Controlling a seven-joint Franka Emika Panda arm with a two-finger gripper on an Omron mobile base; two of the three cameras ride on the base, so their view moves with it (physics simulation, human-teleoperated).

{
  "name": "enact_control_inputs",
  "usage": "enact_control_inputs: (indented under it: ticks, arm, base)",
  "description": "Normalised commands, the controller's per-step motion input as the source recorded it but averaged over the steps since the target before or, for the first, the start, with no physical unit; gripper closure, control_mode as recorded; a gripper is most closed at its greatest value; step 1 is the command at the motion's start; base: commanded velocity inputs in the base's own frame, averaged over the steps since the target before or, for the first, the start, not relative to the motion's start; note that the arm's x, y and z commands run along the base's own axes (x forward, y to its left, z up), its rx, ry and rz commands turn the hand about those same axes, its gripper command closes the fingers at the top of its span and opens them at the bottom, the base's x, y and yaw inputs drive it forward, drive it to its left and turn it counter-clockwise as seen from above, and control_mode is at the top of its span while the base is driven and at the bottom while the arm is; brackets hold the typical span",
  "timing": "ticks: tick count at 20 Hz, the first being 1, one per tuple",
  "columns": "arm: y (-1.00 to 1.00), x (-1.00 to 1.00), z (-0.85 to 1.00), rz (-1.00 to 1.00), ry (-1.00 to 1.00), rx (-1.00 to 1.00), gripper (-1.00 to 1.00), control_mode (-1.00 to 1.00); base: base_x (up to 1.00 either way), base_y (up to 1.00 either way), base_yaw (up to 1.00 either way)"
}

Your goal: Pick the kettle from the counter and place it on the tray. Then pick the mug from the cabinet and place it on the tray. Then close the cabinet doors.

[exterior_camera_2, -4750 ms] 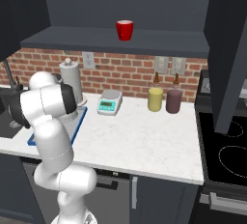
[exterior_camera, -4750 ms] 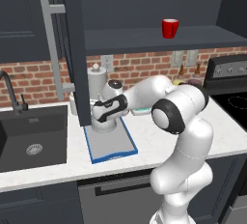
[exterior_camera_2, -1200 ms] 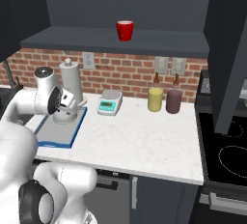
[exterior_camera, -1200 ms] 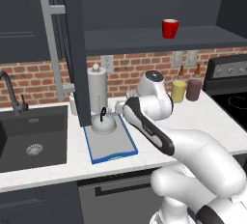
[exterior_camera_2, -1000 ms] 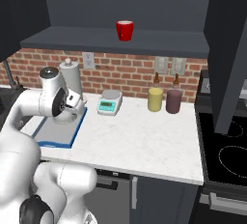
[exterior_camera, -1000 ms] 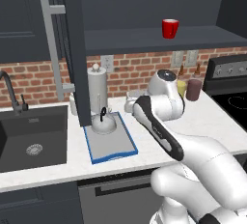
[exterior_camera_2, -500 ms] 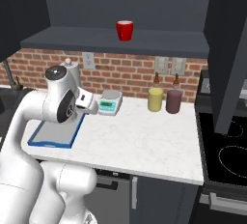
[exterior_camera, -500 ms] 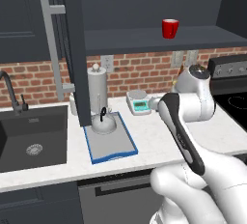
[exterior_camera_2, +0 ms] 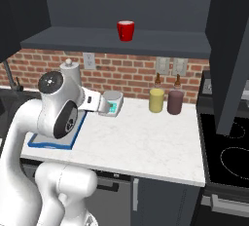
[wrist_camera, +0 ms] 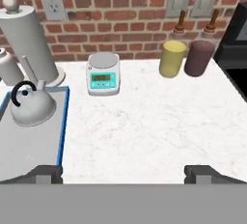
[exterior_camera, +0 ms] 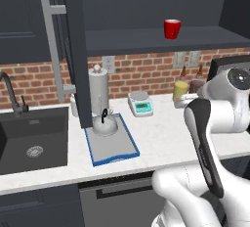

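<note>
The silver kettle [exterior_camera: 105, 124] [wrist_camera: 31, 105] stands on the far end of the blue-rimmed tray [exterior_camera: 115, 148] [exterior_camera_2: 48, 145] [wrist_camera: 28, 147], on the white counter [exterior_camera: 161, 133]. My gripper [wrist_camera: 123, 175] is open and holds nothing; it hovers above the counter to the right of the tray, facing the brick wall. The red mug [exterior_camera: 171, 28] [exterior_camera_2: 126, 30] sits on the shelf of the open cabinet [exterior_camera: 146, 40]. One cabinet door [exterior_camera: 73, 50] hangs open in front of the tray's left side, the other door [exterior_camera_2: 228, 49] at the far right.
A white scale [exterior_camera: 140, 103] [wrist_camera: 102, 75] stands by the wall, with a yellow canister [exterior_camera_2: 156, 100] [wrist_camera: 172, 59] and a maroon canister [exterior_camera_2: 175, 102] [wrist_camera: 198, 58] to its right. A tall grey cylinder [exterior_camera: 98, 89] stands behind the tray. Sink [exterior_camera: 31, 143] at left, stove [exterior_camera_2: 228, 158] at right.
The arm has swung right, away from the tray, and its hand has lifted off the kettle. The kettle stays on the tray. The mug and doors have not moved.
</note>
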Motion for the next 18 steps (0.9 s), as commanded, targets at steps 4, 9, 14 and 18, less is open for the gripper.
enact_control_inputs:
  ticks: [4,9,14,18]
  arm:
    - [-0.33,-0.22,0.6,0.0,-0.22,-0.1,-1.0,-1.0]
    - [-0.15,-0.03,0.58,0.0,-0.28,-0.06,-1.0,-1.0]
    - [-0.01,0.0,0.66,0.0,-0.25,-0.03,-1.0,-1.0]
    - [0.09,0.0,0.73,0.0,-0.09,0.0,-1.0,-1.0]
  base:
    - [0.0,0.0,0.0]
    - [0.0,0.0,0.0]
    - [0.0,0.0,0.0]
    - [0.0,0.0,0.0]
